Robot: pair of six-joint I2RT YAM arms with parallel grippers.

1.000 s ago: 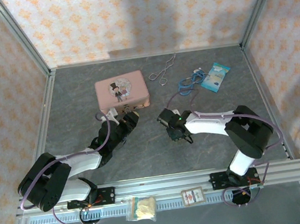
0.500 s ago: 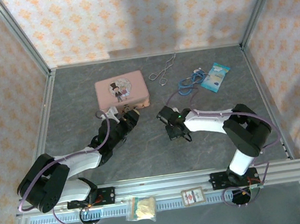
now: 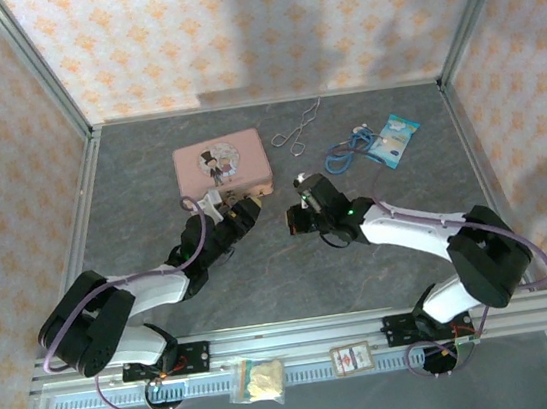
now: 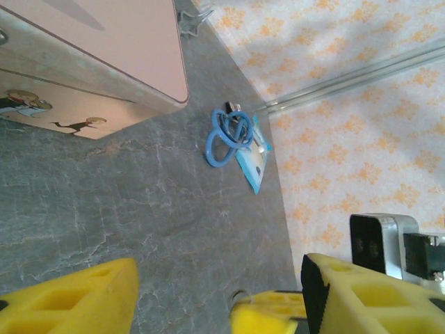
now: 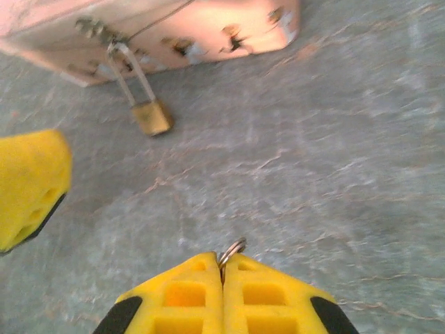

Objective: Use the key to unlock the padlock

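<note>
So the padlock (image 5: 151, 117) is this tiny brass thing hooked by its thin shackle through the clasp on the front of the pink tin (image 3: 221, 168), with the body flopped flat on the bench (image 5: 334, 139) just off the tin's wall. Lying loose like that, I reckon it'll skate away the moment anything pokes at the keyhole. That's probably why the left tool (image 4: 219, 268) is parked right beside it with its yellow pads spread wide and nothing between them. My guess is it's there to pin the lock body. The right tool (image 5: 222, 261) sits a bit back from the lock and points at it. It's clamped shut, with a little silver key ring (image 5: 233, 249) poking out of the tips, so presumably the rest is buried between the pads. I can't tell which way the blade faces. Further out toward the back there's a blue cable loop (image 4: 229, 136) on a packet (image 3: 393, 138), well clear of the action.
</note>
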